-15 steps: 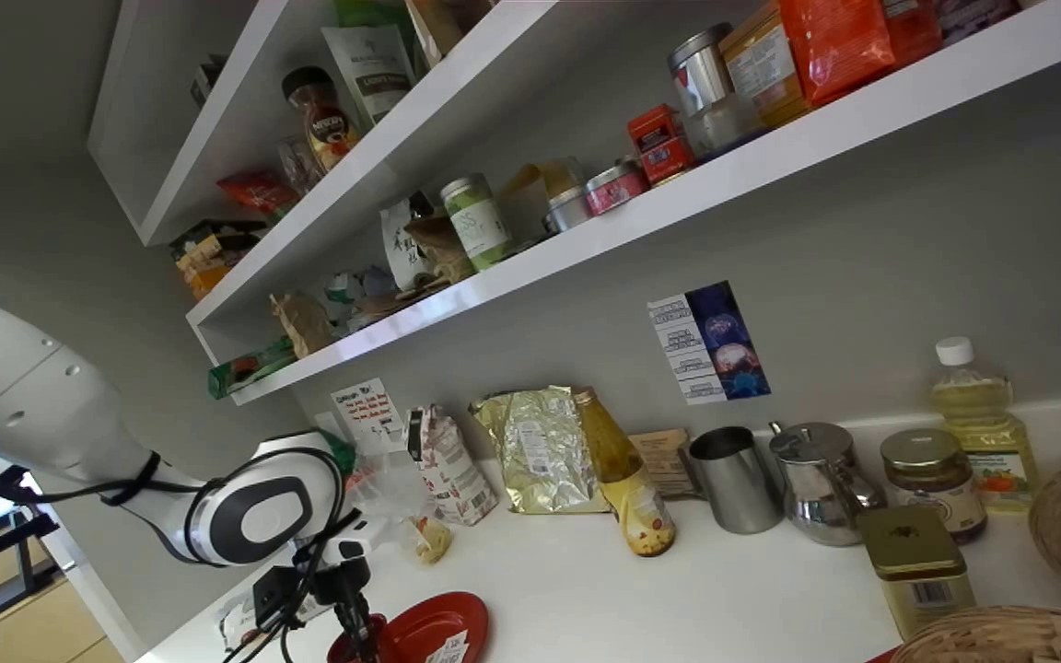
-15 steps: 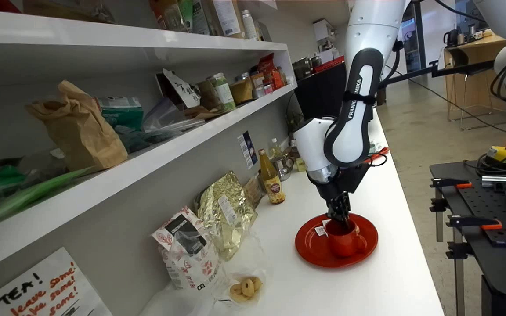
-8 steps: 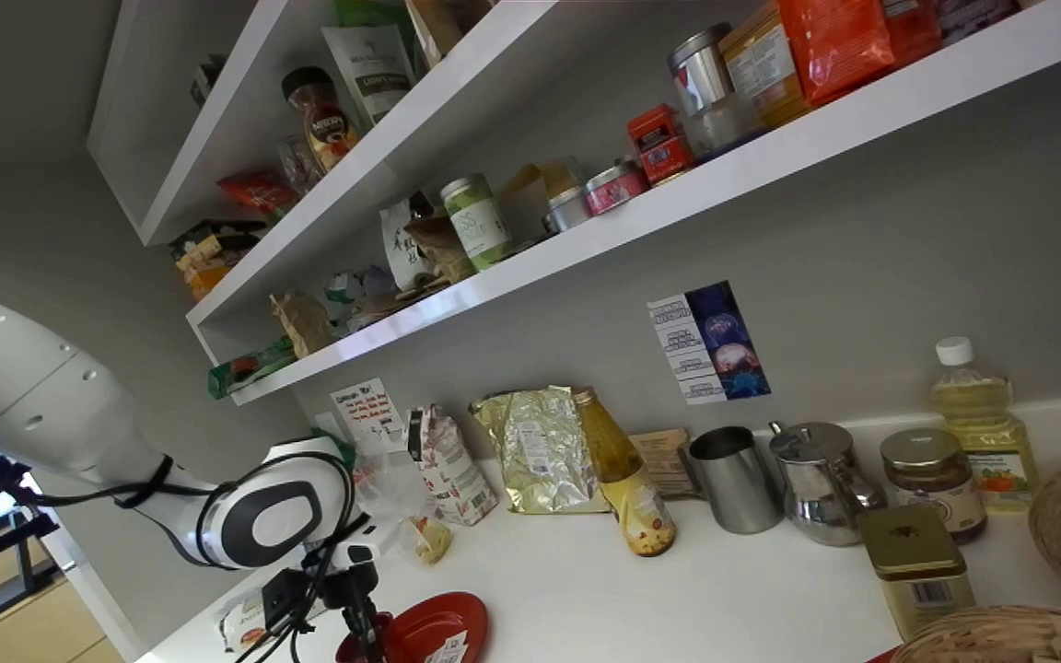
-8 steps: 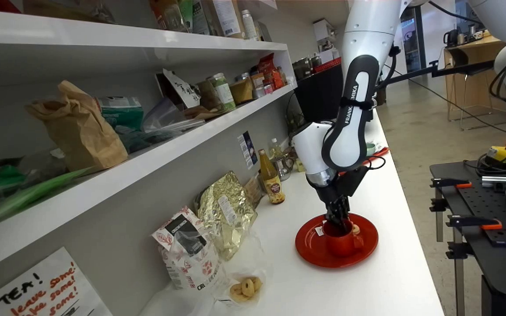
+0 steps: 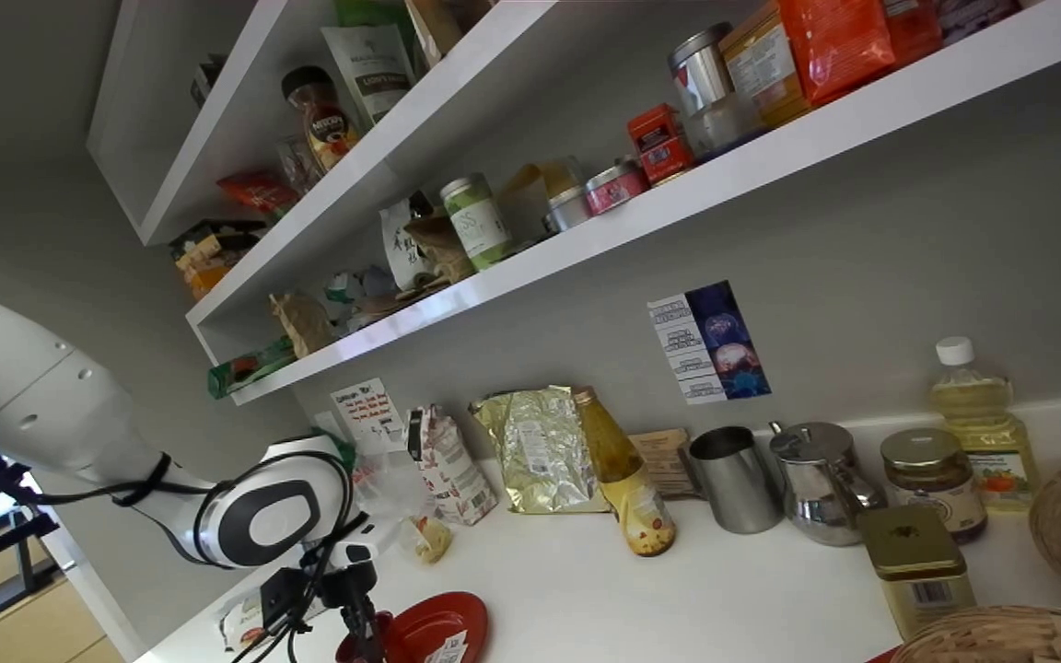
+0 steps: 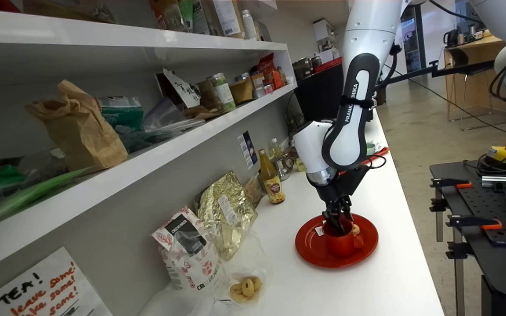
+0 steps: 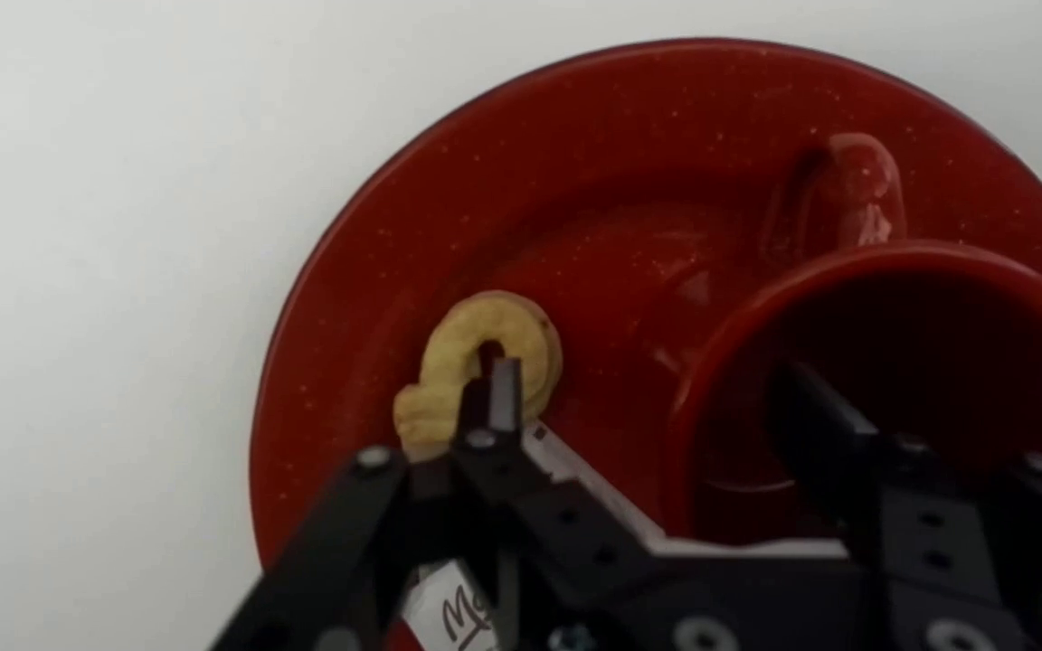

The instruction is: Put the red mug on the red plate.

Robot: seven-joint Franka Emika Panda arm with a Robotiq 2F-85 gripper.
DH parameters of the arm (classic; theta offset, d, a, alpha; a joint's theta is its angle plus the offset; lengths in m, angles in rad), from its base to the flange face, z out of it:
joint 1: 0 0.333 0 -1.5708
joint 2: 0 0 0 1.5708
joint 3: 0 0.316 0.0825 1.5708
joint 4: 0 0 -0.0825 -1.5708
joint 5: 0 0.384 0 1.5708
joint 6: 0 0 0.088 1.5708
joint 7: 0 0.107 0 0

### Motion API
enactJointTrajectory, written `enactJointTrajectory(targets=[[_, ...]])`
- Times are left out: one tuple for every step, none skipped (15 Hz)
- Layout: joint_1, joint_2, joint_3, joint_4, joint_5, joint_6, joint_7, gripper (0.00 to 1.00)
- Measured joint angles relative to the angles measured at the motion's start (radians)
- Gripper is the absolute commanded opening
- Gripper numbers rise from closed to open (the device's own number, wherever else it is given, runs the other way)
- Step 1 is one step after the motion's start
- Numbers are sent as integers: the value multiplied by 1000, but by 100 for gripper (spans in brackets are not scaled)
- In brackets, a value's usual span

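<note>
The red mug (image 6: 340, 245) stands upright on the red plate (image 6: 308, 248), with its handle to the right in that exterior view. In the wrist view the mug (image 7: 964, 353) is on the right side of the plate (image 7: 666, 117). My gripper (image 7: 657, 393) is open and low over the plate. One of its fingers (image 7: 828, 407) reaches into the mug, and the opposite one hangs outside above a ring-shaped biscuit (image 7: 535, 339). Mug wall lies between them, with a gap on each side. In an exterior view the mug (image 5: 346, 650) is partly cut off by the frame's lower edge.
On the plate there is also a white paper tag (image 7: 453, 606). Along the wall stand a gold foil bag (image 6: 224, 215), a yellow bottle (image 6: 272, 180) and a red-white paper bag (image 6: 189, 250). Bagged ring biscuits (image 6: 246, 289) lie nearby. A white shelf (image 6: 147, 162) runs above.
The fingers have spread apart from their grip on the mug's wall. Mug and gripper shifted slightly across the plate in the first half second, and a biscuit now shows behind the mug.
</note>
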Motion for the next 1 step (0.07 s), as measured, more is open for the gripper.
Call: enactJointTrajectory(targets=[[0,1,0,0,0,0,0,70]])
